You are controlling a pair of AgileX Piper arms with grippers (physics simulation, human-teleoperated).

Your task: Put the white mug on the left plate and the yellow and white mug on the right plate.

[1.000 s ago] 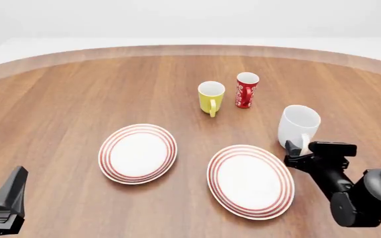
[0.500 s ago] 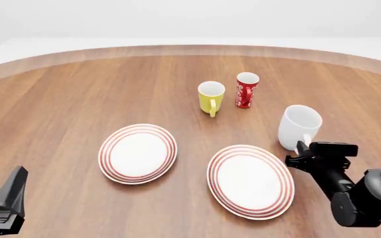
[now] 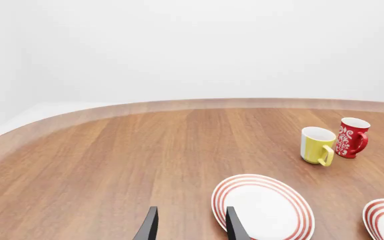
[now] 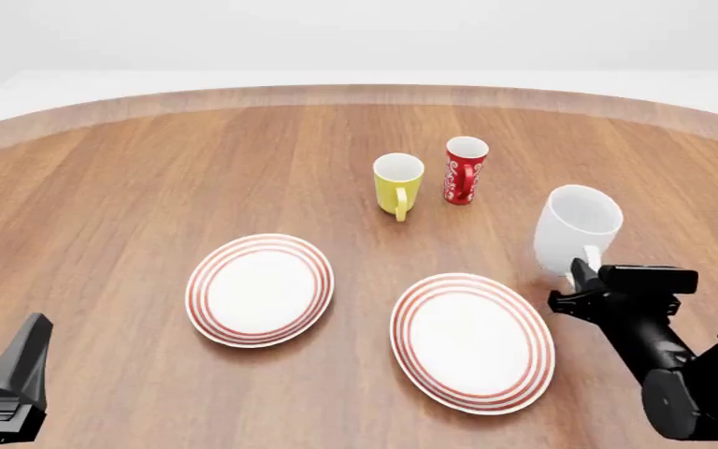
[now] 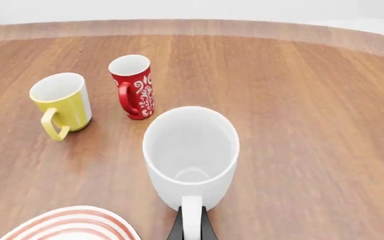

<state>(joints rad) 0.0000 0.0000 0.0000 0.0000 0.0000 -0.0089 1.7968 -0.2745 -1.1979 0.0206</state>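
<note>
Red-ringed plates x2, mugs x3 (R gripper (image 4: 580, 279) pinching white mug (image 4: 576, 229) handle, L gripper (image 3: 188, 226) open).

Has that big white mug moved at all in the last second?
Yes. In the front view the white mug has risen and shifted slightly right, farther from the right plate, which stayed put. The right gripper holds it by its handle.
</note>
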